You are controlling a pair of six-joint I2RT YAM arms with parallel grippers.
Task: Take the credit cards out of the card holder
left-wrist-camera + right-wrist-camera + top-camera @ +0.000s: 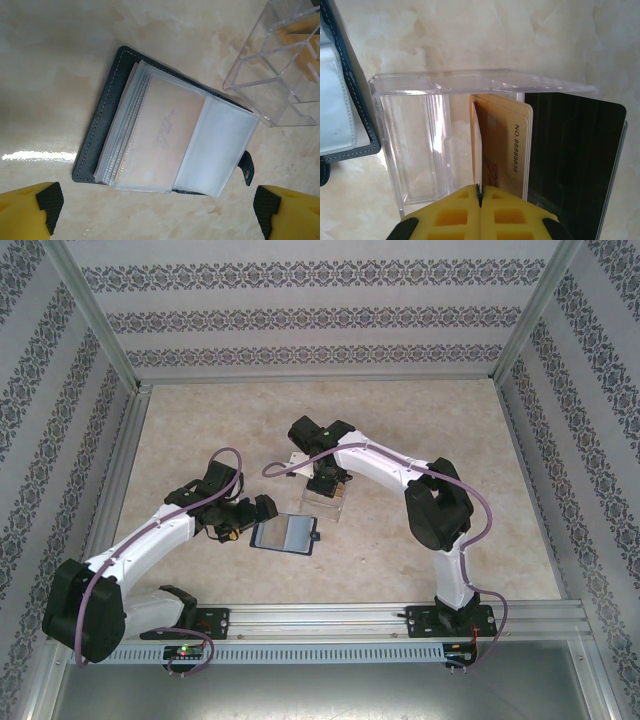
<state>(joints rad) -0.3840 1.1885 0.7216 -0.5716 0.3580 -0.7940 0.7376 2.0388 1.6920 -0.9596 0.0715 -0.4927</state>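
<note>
Beige marbled tabletop, patterned wallpaper on the walls around it. Closest to the bases, the left gripper hangs above the table, yellow fingers spread wide with nothing between them, their tips cut off at the bottom corners of its wrist view. Just beyond, the card holder lies open and flat, navy cover down and clear sleeves fanned on top. Faint writing shows through one sleeve, but whether a card sits inside I can't tell. Close by its tab side is the clear acrylic stand; touching or not, hard to say. Over the stand, the right gripper is squeezed shut on a thin tan card, seen edge-on inside the stand. Beside that is a numbered gold card, then a black card with its lower end cut off by the frame.
</note>
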